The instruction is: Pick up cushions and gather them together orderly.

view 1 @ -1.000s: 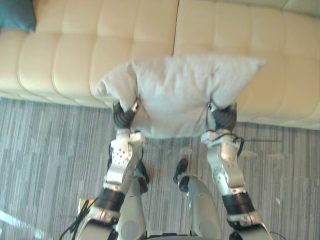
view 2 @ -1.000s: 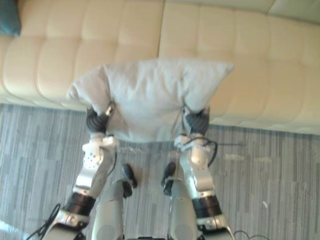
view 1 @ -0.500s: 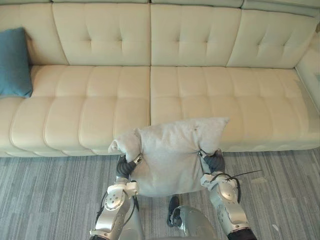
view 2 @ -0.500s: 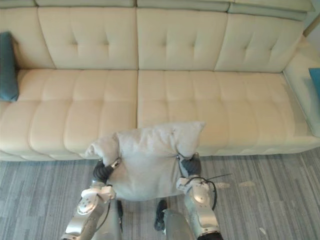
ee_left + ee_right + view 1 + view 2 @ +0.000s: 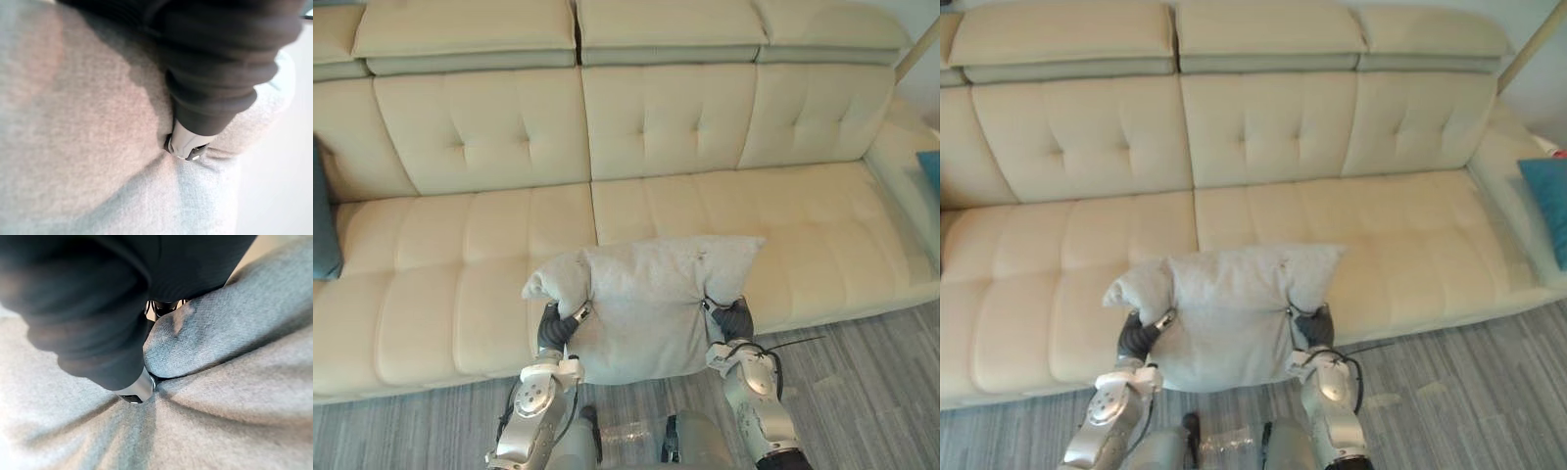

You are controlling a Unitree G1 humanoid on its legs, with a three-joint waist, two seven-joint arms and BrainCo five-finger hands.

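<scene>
Both hands up in front of the sofa (image 5: 460, 245), carrying the grey cushion (image 5: 646, 304) between them.

Left hand (image 5: 554, 329): thumb dug into the cloth, creases radiating from it in its wrist view. Reads as a pinch on the cushion's left side; the fingers behind are hidden. Right hand (image 5: 734, 318): same picture, thumb buried in a fold on the right side, a pinch too, fingers hidden.

Cushion is off the floor and hangs over the sofa's front edge, about at the seam between the two middle seats. Long axis runs side to side, parallel to that edge. Upper corners flop outward past both hands.

Further back on the sofa: one teal cushion (image 5: 321, 230) at its left end and a second teal cushion (image 5: 1545, 201) on its right end section. Both are well apart from the grey one.

My read: pick is done and the carry is in progress. The next move turns on which end becomes the gather spot. The grey cushion sits roughly midway, left hand nearer the left teal one, right hand nearer the right. Axis is already aligned with the seat, so it's a sideways shift, no rotation needed.
</scene>
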